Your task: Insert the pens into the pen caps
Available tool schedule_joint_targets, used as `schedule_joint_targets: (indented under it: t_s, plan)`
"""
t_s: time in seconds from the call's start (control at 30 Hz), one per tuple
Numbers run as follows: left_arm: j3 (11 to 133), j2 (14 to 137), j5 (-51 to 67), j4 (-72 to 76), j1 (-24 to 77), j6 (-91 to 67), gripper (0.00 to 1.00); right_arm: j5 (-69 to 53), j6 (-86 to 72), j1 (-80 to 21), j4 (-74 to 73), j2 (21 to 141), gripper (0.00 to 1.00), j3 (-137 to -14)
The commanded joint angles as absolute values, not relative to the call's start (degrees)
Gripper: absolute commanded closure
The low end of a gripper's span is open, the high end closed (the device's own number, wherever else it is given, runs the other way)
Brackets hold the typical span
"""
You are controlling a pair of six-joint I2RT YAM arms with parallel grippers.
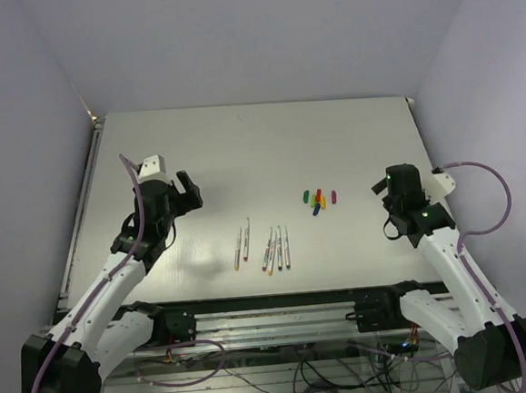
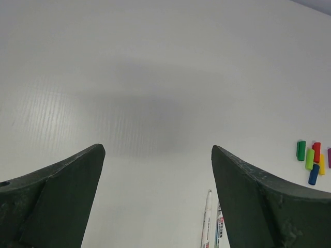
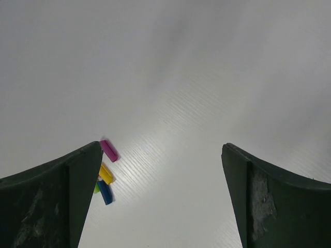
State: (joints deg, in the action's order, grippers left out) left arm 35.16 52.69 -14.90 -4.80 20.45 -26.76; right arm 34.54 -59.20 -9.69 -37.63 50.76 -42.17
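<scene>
So, nothing is picked up yet; you are at the very start. The pens [image 1: 263, 247] lie loose on the desk [image 1: 241, 144], roughly parallel, in the near middle. The pen caps [image 1: 319, 198] sit in a small cluster just beyond and to the right, apart from the pens.

Your left gripper [image 2: 158, 150] hangs with jaws wide apart and nothing between them, left of the pens. Your right gripper [image 3: 161, 144] is likewise spread and empty, right of the caps, some of which peek out beside one finger in its wrist view. Both arms reach forward, raised off the desk, wrists turned inward.

Next, I judge, you need one arm down over a single pen, jaws across its shaft, without nudging its close neighbours.
</scene>
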Motion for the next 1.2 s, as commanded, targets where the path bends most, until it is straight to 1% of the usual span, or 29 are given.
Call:
schedule_joint_targets:
  t_s: [0.0, 0.17, 0.3, 0.4, 0.6, 0.73, 0.8, 0.93, 1.1, 1.13, 1.17]
  plan:
    - [34.43, 53.13, -12.11, -1.39, 20.43, -26.79, 0.05, 35.8, -58.72, -9.44, -37.11, 49.93, 0.0, -42.44]
    - [33.97, 53.17, -9.92, -0.14, 21.08, -25.74, 0.05, 35.05, -55.26, -9.43, -33.61, 47.46, 0.0, -39.42]
    - [33.95, 52.79, -10.86, 0.25, 22.91, -24.29, 0.05, 35.2, -54.08, -9.46, -32.27, 44.75, 0.0, -37.04]
    - [34.31, 52.16, -13.27, 0.59, 27.34, -22.23, 0.05, 36.54, -54.83, -9.45, -32.48, 42.98, 0.0, -36.16]
    - [37.09, 54.22, -23.92, -0.88, 41.07, -18.69, 0.05, 36.27, -52.27, -9.46, -31.75, 43.92, 0.0, -36.19]
    - [38.68, 57.85, -24.33, -2.45, 45.83, -20.94, 0.05, 32.8, -52.69, -9.46, -29.41, 43.33, 0.0, -35.22]
    - [38.24, 58.09, -23.46, -1.9, 46.7, -22.76, 0.05, 31.27, -53.72, -9.47, -29.01, 42.41, 0.0, -35.07]
    - [37.72, 57.64, -21.05, -1.21, 46.76, -25.87, 0.06, 27.98, -50.55, -9.48, -26.6, 41.4, 0.0, -34.62]
    - [40.18, 59.74, -20.71, -6.65, 46.7, -28.61, 0.06, 22.17, -43.21, -9.46, -19.6, 39.67, 0.0, -31.75]
    - [40.39, 60.29, -20.81, -7.87, 46.73, -29.37, 0.05, 21.62, -42.49, -9.49, -18.25, 39.45, 0.01, -31.09]
    - [40.39, 60.63, -20.77, -8.66, 46.75, -29.94, 0.06, 21.53, -42.61, -9.43, -17.19, 39.53, 0.05, -30.54]
